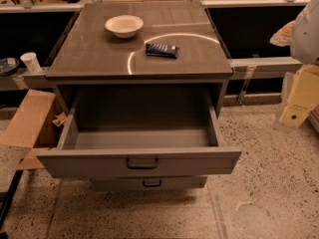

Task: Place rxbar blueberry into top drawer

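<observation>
The rxbar blueberry (161,49) is a small dark navy bar with pale lettering. It lies flat on the grey cabinet top (99,59), right of centre and just front-right of the white bowl (124,25). The top drawer (139,161) is pulled fully open below the top; its grey inside is bare and its dark pull handle (142,163) faces me. My gripper (297,101) is pale and cream-coloured. It hangs at the right edge of the view, off to the right of the cabinet, well away from the bar and holding nothing that I can see.
The lower drawer (149,183) sticks out slightly under the top one. An open cardboard (27,123) box stands on the speckled floor at the left. A white paper cup (31,61) stands on a ledge at the left. Dark shelving runs behind the cabinet.
</observation>
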Controlling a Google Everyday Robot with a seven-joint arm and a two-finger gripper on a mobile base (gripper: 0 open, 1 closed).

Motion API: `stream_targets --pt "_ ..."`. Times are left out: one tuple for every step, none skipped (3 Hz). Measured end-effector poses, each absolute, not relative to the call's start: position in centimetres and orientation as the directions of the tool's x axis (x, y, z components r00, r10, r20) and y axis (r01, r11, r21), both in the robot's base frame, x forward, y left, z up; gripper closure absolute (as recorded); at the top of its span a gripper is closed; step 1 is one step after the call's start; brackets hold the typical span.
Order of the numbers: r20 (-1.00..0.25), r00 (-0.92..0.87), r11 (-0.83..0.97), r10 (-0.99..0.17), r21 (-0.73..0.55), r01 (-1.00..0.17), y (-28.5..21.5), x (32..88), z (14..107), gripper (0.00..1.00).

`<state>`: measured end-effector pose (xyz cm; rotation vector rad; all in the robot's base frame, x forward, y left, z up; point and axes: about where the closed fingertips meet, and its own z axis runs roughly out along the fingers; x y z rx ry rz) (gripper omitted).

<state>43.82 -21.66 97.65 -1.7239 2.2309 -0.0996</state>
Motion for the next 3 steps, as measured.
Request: stream_targets --pt "-0.207 -0.221 0.27 -0.953 -0.247 -0.931 -21.7 43.8 97.7 0.0" --pt "-0.293 -0.199 0.273 -0.935 -0.24 -0.931 -20.9 47.5 96.8 0.0" --pt "-0.415 -0.18 0.284 -0.892 -0.203 -0.937 -19.4 52.8 95.0 0.0"
